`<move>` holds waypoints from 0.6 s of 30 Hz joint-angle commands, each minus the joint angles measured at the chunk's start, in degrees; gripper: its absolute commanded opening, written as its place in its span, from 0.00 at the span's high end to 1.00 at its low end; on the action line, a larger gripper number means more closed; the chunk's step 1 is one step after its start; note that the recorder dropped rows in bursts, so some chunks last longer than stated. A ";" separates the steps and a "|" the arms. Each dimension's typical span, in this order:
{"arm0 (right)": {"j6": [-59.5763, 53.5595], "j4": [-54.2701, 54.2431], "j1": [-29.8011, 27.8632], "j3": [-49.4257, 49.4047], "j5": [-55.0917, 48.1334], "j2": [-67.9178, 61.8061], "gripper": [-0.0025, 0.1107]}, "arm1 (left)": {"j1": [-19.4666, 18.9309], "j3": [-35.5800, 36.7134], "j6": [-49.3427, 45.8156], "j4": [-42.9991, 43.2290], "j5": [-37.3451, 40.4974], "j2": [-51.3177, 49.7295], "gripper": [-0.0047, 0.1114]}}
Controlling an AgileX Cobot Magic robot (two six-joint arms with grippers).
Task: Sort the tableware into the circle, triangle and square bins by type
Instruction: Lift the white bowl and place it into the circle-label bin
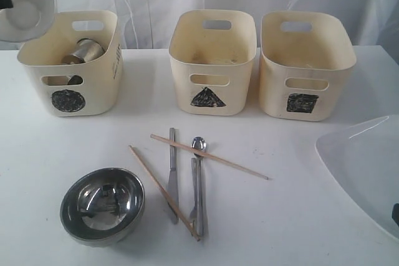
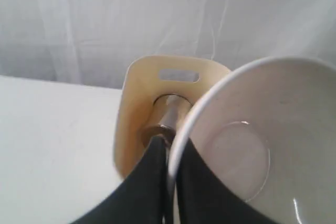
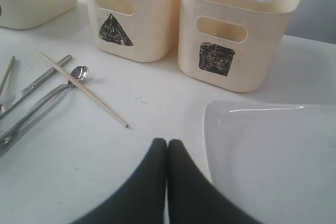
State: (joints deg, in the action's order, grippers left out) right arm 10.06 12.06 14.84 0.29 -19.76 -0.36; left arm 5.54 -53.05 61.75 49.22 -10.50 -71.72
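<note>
Left gripper (image 2: 169,153) clamped on rim of small white bowl (image 1: 26,1), tipped on edge above far-left circle bin (image 1: 93,88) holding steel mugs (image 1: 89,49). Knife (image 1: 172,172) and spoon (image 1: 199,144) lie near-far mid-table, chopsticks (image 1: 209,156) diagonal across them. Right gripper (image 3: 167,148) pressed together beside plate (image 3: 273,156), near right.

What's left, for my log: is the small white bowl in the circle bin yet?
Out: the left gripper holds the small white bowl aloft, by the circle bin.
</note>
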 commanded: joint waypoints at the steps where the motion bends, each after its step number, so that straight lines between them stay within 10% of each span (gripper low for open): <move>1: 0.29 0.05 0.10 -0.29 0.10 0.36 0.98 | -0.37 -5.51 -26.93 -14.42 -25.61 -10.26 0.96; 8: 0.29 0.05 0.10 -0.29 0.10 0.36 0.98 | -0.75 -20.25 -51.03 -48.42 -21.76 -27.31 0.96; 18: 0.29 0.05 0.10 -0.29 0.10 0.36 0.98 | -0.75 -29.72 -51.46 -32.06 -3.90 -38.71 0.96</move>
State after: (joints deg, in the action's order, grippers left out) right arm 10.06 12.06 14.84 0.29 -19.76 -0.36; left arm 4.69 -81.83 10.19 14.76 -16.01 -109.55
